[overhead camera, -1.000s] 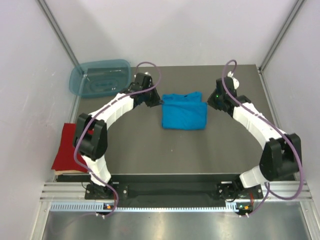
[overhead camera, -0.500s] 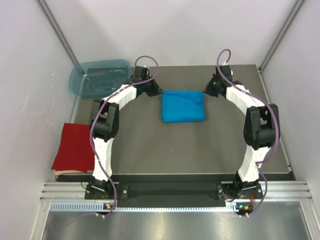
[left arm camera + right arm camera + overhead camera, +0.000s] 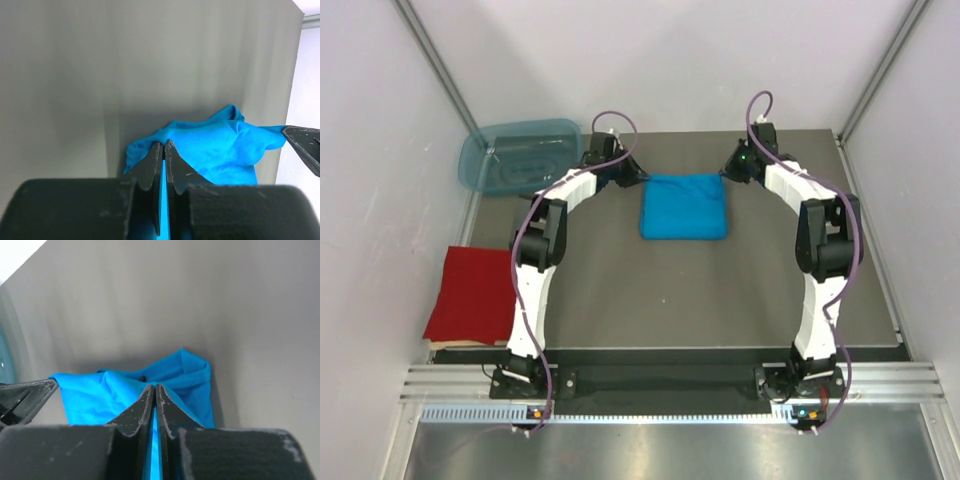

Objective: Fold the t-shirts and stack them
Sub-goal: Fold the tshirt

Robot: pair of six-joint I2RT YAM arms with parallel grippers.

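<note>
The turquoise t-shirt (image 3: pixel 683 207) lies folded to a rough square at the back middle of the grey table. My left gripper (image 3: pixel 638 178) is at its far left corner and my right gripper (image 3: pixel 728 175) at its far right corner. In the left wrist view the left gripper (image 3: pixel 163 143) is shut, its tips pinching the rumpled blue edge (image 3: pixel 215 150). The right wrist view shows the right gripper (image 3: pixel 155 386) shut on the blue cloth (image 3: pixel 115 390) the same way. The red t-shirt (image 3: pixel 470 295) lies folded flat at the table's near left edge.
A translucent blue-green tub (image 3: pixel 518 155) stands at the back left corner, just left of my left arm. White walls close in both sides and the back. Both arms stretch far out over the table (image 3: pixel 680 290).
Both grippers have moved toward the far edge with the shirt's corners, drawing the upper layer over. The blue shirt now lies as one smoother square, a little farther back.
</note>
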